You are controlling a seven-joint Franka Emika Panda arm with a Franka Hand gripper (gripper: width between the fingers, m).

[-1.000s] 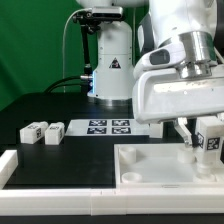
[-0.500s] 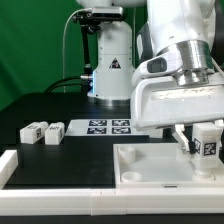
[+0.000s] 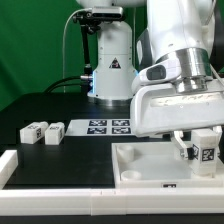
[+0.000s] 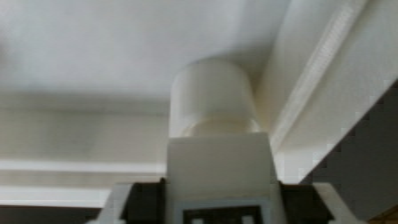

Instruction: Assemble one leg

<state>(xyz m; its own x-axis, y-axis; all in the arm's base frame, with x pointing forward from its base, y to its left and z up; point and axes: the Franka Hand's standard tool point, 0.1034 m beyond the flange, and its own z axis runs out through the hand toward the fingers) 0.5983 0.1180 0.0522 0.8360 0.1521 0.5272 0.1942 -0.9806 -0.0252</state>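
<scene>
Your jaws are clamped on the leg [image 3: 206, 150], holding it upright over the white panel [image 3: 140, 160]; two spare legs [image 3: 30, 131] lie on the bench [image 3: 50, 105].

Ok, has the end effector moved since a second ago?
Yes. The end effector, shut on the leg, has come down toward the white panel, judged against the marker board behind it.

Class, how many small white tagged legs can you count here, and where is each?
3. Two small white stubby legs lie side by side at the exterior view's left; the third leg is held in the gripper above the large white panel. Others may be hidden.
</scene>
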